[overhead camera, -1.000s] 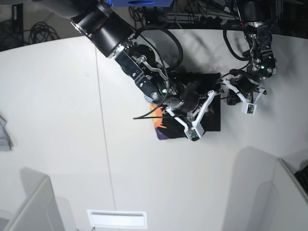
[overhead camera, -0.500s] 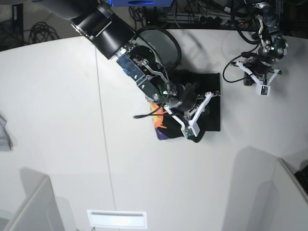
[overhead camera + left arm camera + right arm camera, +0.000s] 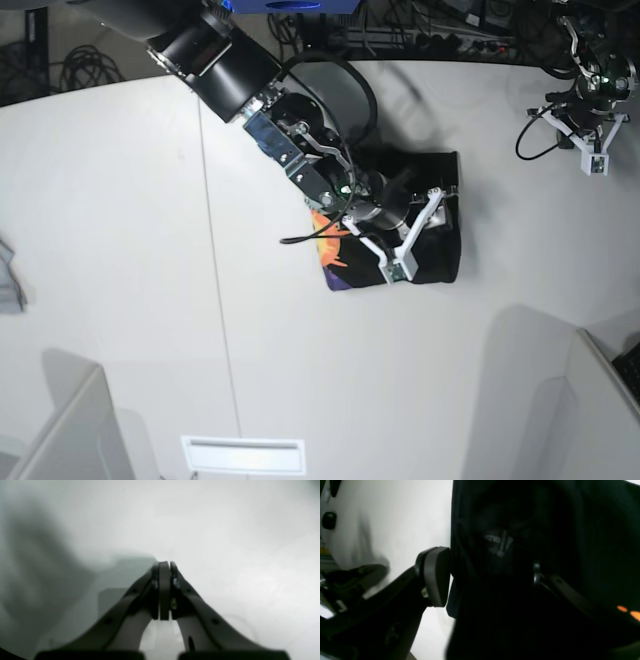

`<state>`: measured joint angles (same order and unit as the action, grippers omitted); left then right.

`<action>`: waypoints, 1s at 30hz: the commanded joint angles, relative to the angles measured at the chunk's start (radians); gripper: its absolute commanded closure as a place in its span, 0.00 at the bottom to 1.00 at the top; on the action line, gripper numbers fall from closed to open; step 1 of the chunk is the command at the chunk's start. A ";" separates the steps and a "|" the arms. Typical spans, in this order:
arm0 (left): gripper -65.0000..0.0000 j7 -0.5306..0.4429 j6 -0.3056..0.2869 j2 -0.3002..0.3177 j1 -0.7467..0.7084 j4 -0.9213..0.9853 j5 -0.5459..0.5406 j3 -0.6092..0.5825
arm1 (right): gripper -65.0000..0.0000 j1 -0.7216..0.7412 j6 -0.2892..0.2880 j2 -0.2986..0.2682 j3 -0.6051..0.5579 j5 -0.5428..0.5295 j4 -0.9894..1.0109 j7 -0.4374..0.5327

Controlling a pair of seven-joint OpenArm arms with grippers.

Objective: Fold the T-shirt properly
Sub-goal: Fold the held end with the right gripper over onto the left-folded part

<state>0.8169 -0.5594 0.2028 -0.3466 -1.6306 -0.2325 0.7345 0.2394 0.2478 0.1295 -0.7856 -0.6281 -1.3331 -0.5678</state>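
The T-shirt (image 3: 445, 255) lies as a small black folded bundle at the table's middle right, with orange print (image 3: 325, 225) showing at its left edge. My right gripper (image 3: 415, 232) hangs low over the bundle, its fingers spread wide. In the right wrist view the jaws stand open; one pad (image 3: 436, 576) is at the edge of the T-shirt (image 3: 582, 530), the other finger lies over the dark cloth. My left gripper (image 3: 590, 135) is far off at the back right corner. In its wrist view the left gripper (image 3: 164, 563) is shut on nothing, above bare table.
A white table (image 3: 120, 250) with a seam line (image 3: 215, 260) carries everything. Grey partitions stand at the front left (image 3: 60, 420) and front right (image 3: 580, 400). A white slot (image 3: 243, 453) sits at the front edge. Cables (image 3: 430, 35) crowd the back.
My left arm pulled away from the shirt's right side, up and to the back right corner. My right gripper went from nearly shut to wide open over the bundle.
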 commanded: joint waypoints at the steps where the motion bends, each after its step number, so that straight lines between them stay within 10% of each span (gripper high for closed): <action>1: 1.00 -0.011 -0.008 0.017 0.002 -0.021 -0.005 0.007 | 0.43 0.022 -0.009 0.019 -0.022 -0.012 -0.016 0.030; 16: 1.00 -0.009 -0.008 0.013 0.004 -0.021 -0.005 0.007 | 0.43 0.067 -0.017 0.023 -0.275 -0.012 -0.059 0.064; 30: 1.00 -0.008 -0.009 -0.009 0.001 -0.078 -0.044 0.012 | 0.46 0.041 -0.009 -0.090 -0.067 -0.008 -0.352 -0.053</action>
<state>0.8246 -0.5625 0.1802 -0.3466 -1.6878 -0.2672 0.7429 0.2687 0.2462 0.0292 -0.8536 -0.6289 -1.6630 -0.6392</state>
